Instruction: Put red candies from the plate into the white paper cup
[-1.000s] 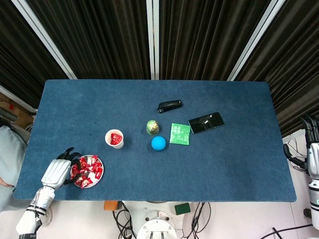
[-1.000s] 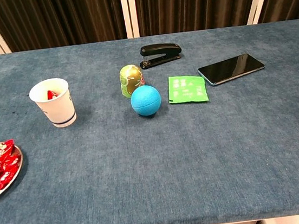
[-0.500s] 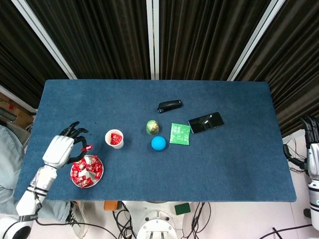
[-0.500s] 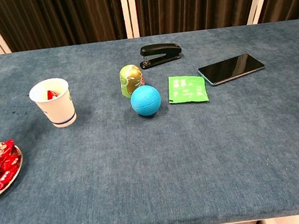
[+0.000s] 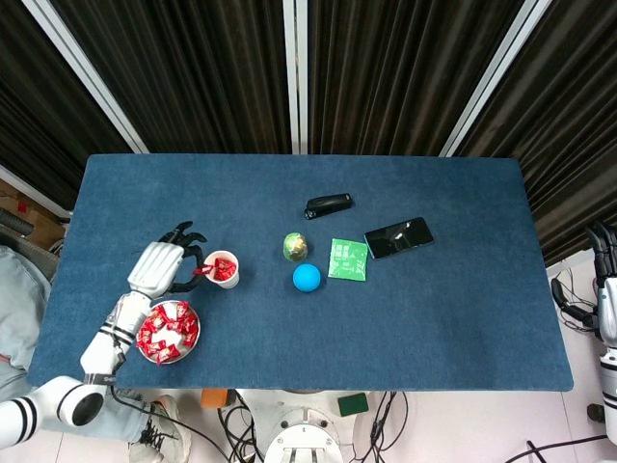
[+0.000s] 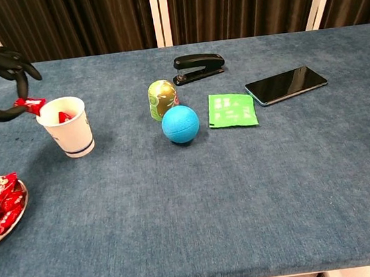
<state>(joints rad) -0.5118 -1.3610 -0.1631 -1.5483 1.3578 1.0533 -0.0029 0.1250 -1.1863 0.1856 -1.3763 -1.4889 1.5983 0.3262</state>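
Candy (image 6: 30, 103), a red wrapped piece, is sitting pinched at the fingertips of the left hand (image 5: 164, 263), right at the left rim of the white paper cup (image 6: 66, 126). In the chest view the dark fingers (image 6: 8, 62) are curving over and under the wrapper, with the piece poking out toward the cup's mouth and touching or nearly touching its edge; which of the two I cannot tell. In the head view the same hand is lying just beside the cup (image 5: 222, 268), palm side turned toward it, with the other fingers fanning out above.

Inside the cup another red candy (image 6: 64, 116) is showing against the inner wall. The plate (image 5: 190, 338) is resting near the table's front left corner, just right of the left wrist in the head view, and is holding a heap of red candies (image 5: 166, 330).

The right hand (image 5: 605, 289) is hanging off the table's right end, well apart from everything; only part of it is showing at the frame edge and I cannot tell how its fingers are lying.

A green egg-shaped thing (image 6: 162, 98), a blue ball (image 6: 180, 124), a green packet (image 6: 232, 110), a black stapler (image 6: 198, 66) and a phone (image 6: 286, 84) are lying toward the middle of the blue table (image 6: 246, 198).
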